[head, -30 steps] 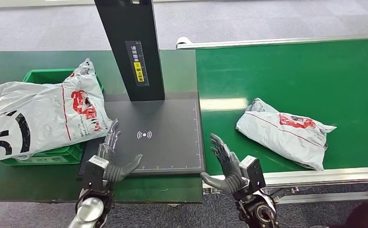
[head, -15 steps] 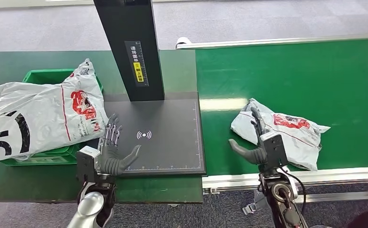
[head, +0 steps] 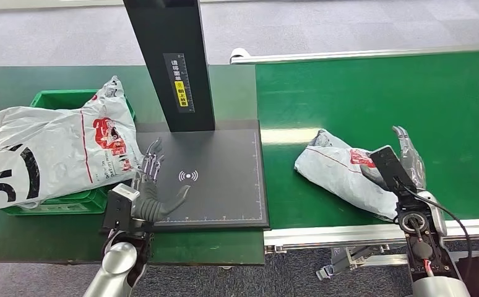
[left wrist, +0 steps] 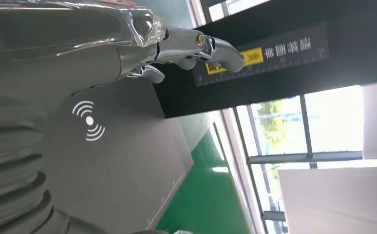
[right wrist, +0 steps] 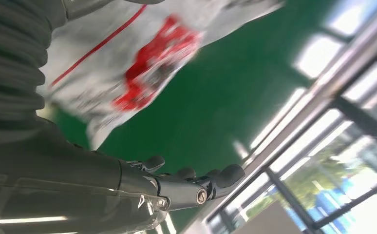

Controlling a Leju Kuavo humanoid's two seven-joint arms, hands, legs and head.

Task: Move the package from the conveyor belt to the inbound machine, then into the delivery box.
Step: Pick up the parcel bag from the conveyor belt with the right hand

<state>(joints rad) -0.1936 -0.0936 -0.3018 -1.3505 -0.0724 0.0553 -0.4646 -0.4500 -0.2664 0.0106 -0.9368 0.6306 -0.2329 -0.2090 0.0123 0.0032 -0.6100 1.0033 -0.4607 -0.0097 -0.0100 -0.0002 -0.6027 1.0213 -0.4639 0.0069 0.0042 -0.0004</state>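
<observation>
The conveyor belt (head: 373, 93) carries the grey package (head: 342, 176), which lies just on the thumb side of the right hand (head: 401, 164), whose fingers (head: 404, 139) are spread and hold nothing, so a good grasp probably needs the palm to come over the far right end of the bag and the fingers to close around its soft bulk, not only its thin edge. The left hand (head: 150, 192) waits with fingers apart above the near corner of the inbound machine's scanning plate (head: 224, 185), beside the green delivery box (head: 64, 99) with a larger bag on it. The right wrist view shows the right fingers (right wrist: 196, 183) apart from the package (right wrist: 128, 73) with green belt between them, which the head view hides behind the wrist.
</observation>
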